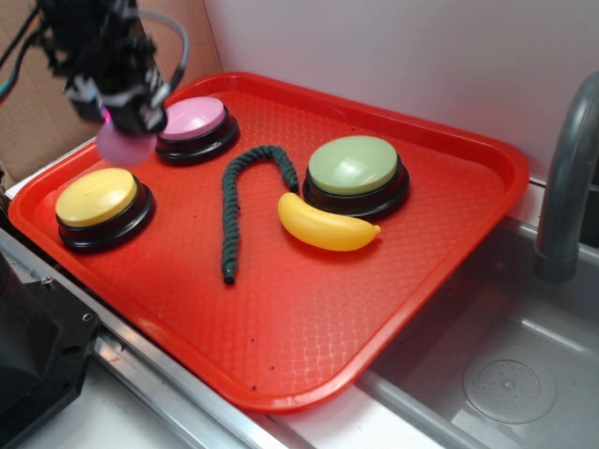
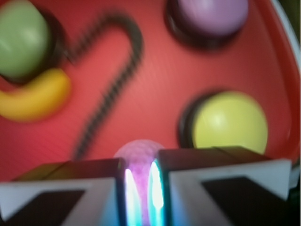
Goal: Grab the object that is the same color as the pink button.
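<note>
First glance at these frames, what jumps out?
The big red tray fills the scene, carrying three large buttons: pink button at the back left, yellow button in front of it, green button mid-tray. A dark rope curls between them, with a yellow banana against the green button. At the upper left, the gripper holds a small pink ball above the tray.

Readable text: none in either view.
Large round push button with smooth pink domed top and black base [image 1: 194, 128]: plain, no lettering.
Round yellow-topped button on black base [image 1: 98, 206]: plain, no lettering.
Round green-topped button on black base [image 1: 356, 174]: plain, no lettering.
Red plastic tray with waffle-textured floor [image 1: 309, 309]: no brand or number visible.
Wrist view: blurred, nothing legible.
</note>
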You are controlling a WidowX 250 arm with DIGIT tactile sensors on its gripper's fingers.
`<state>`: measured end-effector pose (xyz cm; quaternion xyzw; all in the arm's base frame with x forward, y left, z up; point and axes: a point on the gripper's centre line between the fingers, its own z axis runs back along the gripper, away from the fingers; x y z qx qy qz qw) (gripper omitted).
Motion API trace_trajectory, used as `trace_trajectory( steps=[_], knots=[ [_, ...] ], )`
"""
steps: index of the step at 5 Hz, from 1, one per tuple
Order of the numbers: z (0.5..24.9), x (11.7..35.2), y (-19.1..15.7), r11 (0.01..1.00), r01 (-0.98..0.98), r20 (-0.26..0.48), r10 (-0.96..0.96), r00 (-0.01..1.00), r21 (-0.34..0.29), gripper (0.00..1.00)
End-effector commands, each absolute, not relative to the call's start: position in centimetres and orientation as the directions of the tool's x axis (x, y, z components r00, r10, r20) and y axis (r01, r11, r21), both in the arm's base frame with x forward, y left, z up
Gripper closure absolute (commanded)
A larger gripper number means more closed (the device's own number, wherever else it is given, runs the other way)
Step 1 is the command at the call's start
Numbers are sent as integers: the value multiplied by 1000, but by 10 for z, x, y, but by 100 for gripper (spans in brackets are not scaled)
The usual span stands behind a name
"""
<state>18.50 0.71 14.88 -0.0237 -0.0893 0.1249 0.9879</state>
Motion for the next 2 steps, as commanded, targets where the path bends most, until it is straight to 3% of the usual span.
trace_trajectory(
  steps=[1,2],
  knots=[
    [218,210,20,967,-240,333,255,908,-85,100],
    [217,210,27,960,-267,301,280,912,-83,100]
  ],
)
